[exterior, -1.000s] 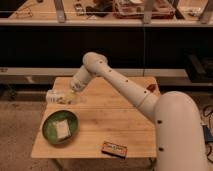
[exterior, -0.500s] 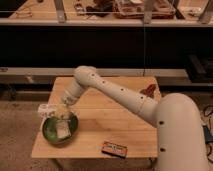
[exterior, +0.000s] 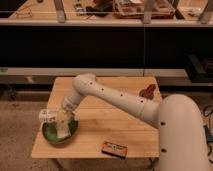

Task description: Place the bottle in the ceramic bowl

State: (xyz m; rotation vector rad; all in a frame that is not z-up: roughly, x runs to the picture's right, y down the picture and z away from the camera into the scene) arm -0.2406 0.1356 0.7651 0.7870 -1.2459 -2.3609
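Observation:
The small whitish bottle [exterior: 47, 115] lies on its side in my gripper [exterior: 56, 116], which is opening. It is just above the left rim of the green ceramic bowl [exterior: 50, 136], at the front left of the wooden table [exterior: 115, 122]. A pale square block [exterior: 63, 129] lies inside the bowl, under the gripper. My white arm reaches in from the right and crosses the table down to the bowl.
A flat orange-red box [exterior: 115, 148] lies near the table's front edge. A small brown object [exterior: 147, 91] sits at the back right corner. Dark shelving stands behind the table, and the floor lies to the left.
The gripper has carried the bottle forward and to the left, from above the table's left side down to the bowl's left rim.

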